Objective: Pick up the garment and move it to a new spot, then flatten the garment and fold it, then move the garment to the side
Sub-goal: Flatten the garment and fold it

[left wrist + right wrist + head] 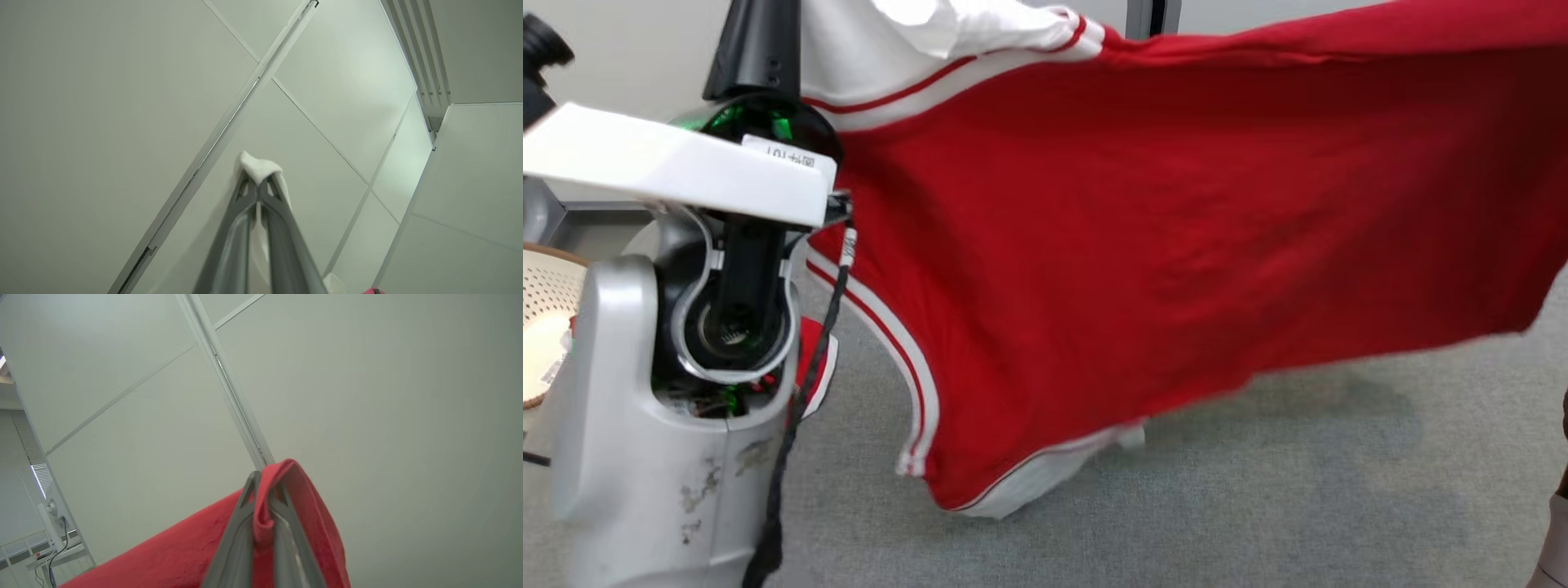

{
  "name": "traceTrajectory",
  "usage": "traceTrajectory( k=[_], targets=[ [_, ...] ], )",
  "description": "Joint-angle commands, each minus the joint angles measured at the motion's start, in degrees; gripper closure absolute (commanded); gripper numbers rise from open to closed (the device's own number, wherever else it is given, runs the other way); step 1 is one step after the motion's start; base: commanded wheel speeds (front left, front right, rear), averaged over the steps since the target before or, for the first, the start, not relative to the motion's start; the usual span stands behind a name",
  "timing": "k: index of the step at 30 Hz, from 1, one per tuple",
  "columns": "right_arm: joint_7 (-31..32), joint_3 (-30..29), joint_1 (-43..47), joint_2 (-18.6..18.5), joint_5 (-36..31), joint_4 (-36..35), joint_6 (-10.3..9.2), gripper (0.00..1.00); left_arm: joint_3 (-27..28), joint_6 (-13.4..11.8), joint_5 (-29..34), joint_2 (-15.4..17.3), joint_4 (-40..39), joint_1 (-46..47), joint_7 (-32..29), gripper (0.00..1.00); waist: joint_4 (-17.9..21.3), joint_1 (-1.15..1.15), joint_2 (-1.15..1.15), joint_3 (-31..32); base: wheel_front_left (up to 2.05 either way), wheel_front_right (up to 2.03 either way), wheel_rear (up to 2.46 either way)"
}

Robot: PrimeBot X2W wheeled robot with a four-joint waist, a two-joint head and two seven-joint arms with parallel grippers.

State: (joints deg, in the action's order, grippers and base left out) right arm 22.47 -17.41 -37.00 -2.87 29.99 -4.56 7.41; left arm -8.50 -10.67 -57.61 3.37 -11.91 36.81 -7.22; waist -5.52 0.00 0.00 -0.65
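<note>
Count, grippers: two are working, the left gripper (258, 185) and the right gripper (265, 486).
Count, garment: one garment (1176, 229) is being handled; it is red with white trim carrying thin red stripes.
Left jaws: they are pressing together on a white fold of the garment, with no gap showing. A tuft of white cloth is poking out above the fingertips (243, 206).
Right jaws: they are clamping a red edge of the garment. The cloth is looping over the tips and draping down both sides.
Garment position: it is hanging in the air, stretched wide between the two grippers, with the white-trimmed part toward the robot's left and the red body spreading right.
Lowest edge: a white hem is drooping close to the grey carpet (1298, 506); contact cannot be told.
Left arm: one pale forearm (645, 408) is standing before the garment's left side, with one dark cable (800, 392) trailing down it.
Background: both grippers are pointing up toward pale wall panels (102, 102).
</note>
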Motion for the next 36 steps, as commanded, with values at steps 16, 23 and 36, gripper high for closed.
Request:
traceTrajectory(
  k=[16,23,36],
  targets=[
    [-1.94,3.97,-34.27,-0.12,-11.06,21.69,0.14,1.00,1.77,3.90,7.46,8.32,23.95,34.02,0.36,1.00,2.82,0.00,0.00,-24.78,0.00,0.00,0.00],
    [-17.94,5.66,-48.91,-0.24,-14.27,36.62,0.14,1.00,2.49,10.80,10.47,8.43,39.55,49.76,11.94,1.00,1.61,0.00,0.00,-29.32,0.00,0.00,0.00],
    [-29.38,6.33,-39.16,-4.32,-11.83,58.45,0.12,1.00,-5.41,17.80,12.20,4.29,55.06,40.93,19.51,1.00,-2.60,0.00,0.00,-29.92,0.00,0.00,0.00]
  ],
)
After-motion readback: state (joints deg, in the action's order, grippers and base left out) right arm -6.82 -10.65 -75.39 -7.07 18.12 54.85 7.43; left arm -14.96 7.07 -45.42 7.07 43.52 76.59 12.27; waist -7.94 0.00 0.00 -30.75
